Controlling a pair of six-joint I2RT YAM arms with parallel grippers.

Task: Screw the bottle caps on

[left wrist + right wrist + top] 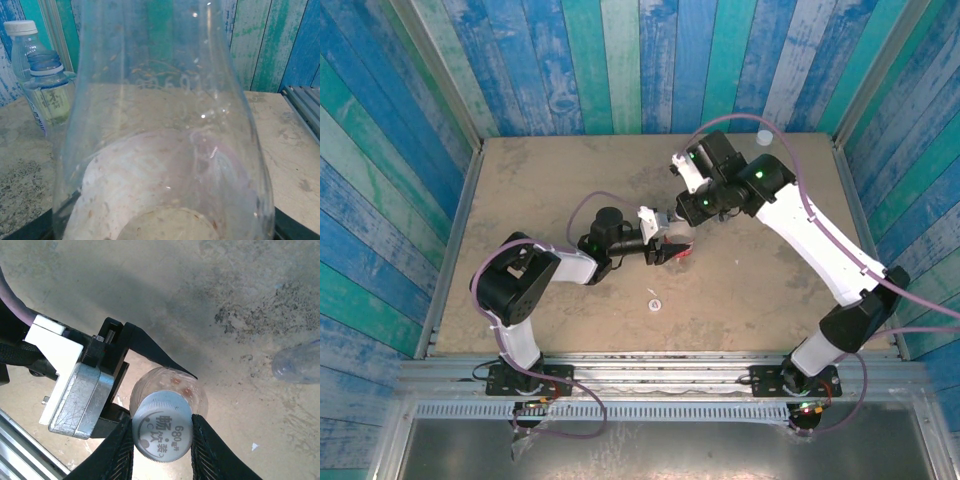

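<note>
Right gripper (162, 441) clamped on the white cap (161, 429) — cap sits atop the clear bottle (172, 385). Left gripper (666, 246) is closing on that bottle's body.

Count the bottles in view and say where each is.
3. One clear bottle has the left gripper closing on it, the right gripper pinching its cap; a white-capped bottle and, before it, an uncapped labelled bottle stand near the wall.
</note>
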